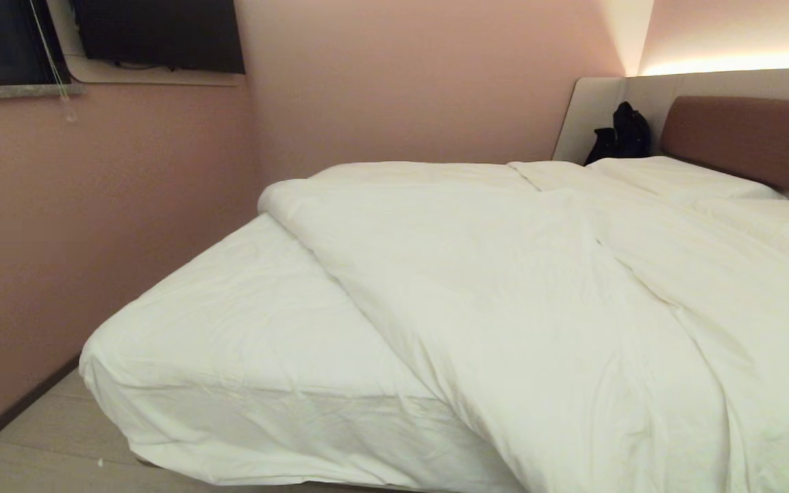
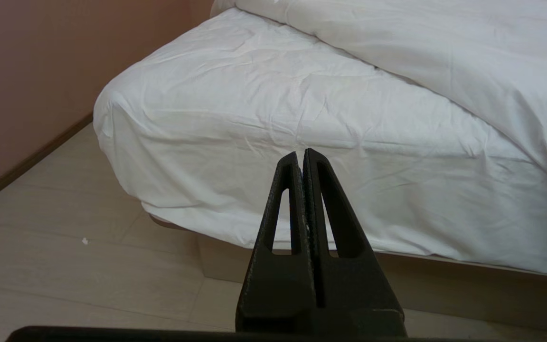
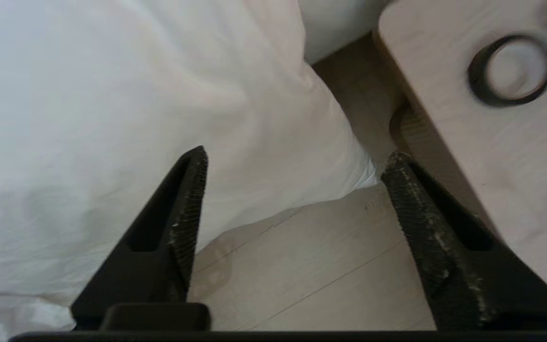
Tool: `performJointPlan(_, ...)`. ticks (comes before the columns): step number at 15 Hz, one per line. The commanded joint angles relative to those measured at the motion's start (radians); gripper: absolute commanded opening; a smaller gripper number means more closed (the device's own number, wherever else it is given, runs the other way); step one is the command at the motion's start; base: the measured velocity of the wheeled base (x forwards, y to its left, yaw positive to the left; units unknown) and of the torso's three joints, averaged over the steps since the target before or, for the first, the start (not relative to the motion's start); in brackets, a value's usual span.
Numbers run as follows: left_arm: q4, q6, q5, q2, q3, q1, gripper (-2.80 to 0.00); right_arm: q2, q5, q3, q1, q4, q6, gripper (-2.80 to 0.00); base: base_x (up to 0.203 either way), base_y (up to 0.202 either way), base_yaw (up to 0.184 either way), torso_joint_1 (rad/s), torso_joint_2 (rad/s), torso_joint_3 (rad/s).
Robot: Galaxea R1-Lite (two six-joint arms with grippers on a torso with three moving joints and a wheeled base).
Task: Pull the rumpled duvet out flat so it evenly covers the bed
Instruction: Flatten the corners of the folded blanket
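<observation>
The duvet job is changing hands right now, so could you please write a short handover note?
Left gripper: shut, empty, parked facing the bed's bare corner.
Right gripper: open, holding nothing, low beside the duvet's hanging edge, above the floor.
Done: the duvet covers the headboard side.
Left: it lies diagonally, with the sheet exposed at the wall-side foot corner; pull it across evenly.

Wrinkled white duvet (image 1: 538, 287) lies diagonally, baring the bed (image 1: 230, 329) corner.

I get dim, warm light; a glowing strip (image 1: 737, 63) above the headboard (image 1: 750, 140) is the brightest source. My right wrist view blurs a ringed board (image 3: 506, 95); soft shadows crease the duvet (image 1: 504, 287).
</observation>
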Motion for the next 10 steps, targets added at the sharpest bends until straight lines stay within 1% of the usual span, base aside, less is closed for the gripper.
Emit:
performJointPlan(1, 0.0, -0.001, 0.001, 0.0, 0.0, 0.0, -2.8, -0.123, 0.125, 0.001, -0.007, 0.027, -0.004, 0.0, 0.0, 0.0, 0.0, 0.0, 0.0, 0.0)
performJointPlan(3, 0.0, -0.001, 0.001, 0.0, 0.0, 0.0, -2.8, -0.191, 0.203, -0.003, 0.005, 0.048, 0.008, 0.0, 0.0, 0.0, 0.0, 0.0, 0.0, 0.0)
performJointPlan(5, 0.0, -0.001, 0.001, 0.0, 0.0, 0.0, -2.8, -0.245, 0.232, -0.008, 0.077, 0.05, 0.057, 0.0, 0.0, 0.0, 0.0, 0.0, 0.0, 0.0)
performJointPlan(6, 0.0, -0.001, 0.001, 0.0, 0.0, 0.0, -2.8, -0.261, 0.233, -0.013, 0.114, 0.049, 0.092, -2.8, 0.0, 0.0, 0.0, 0.0, 0.0, 0.0)
performJointPlan(8, 0.0, -0.001, 0.001, 0.0, 0.0, 0.0, -2.8, -0.273, 0.218, -0.034, 0.178, 0.051, 0.165, -2.8, 0.0, 0.0, 0.0, 0.0, 0.0, 0.0)
performJointPlan(9, 0.0, -0.001, 0.001, 0.0, 0.0, 0.0, -2.8, -0.274, 0.197, -0.043, 0.223, 0.05, 0.214, -2.8, 0.0, 0.0, 0.0, 0.0, 0.0, 0.0)
performJointPlan(10, 0.0, -0.001, 0.001, 0.0, 0.0, 0.0, -2.8, -0.272, 0.137, -0.051, 0.278, 0.049, 0.282, -2.8, 0.0, 0.0, 0.0, 0.0, 0.0, 0.0)
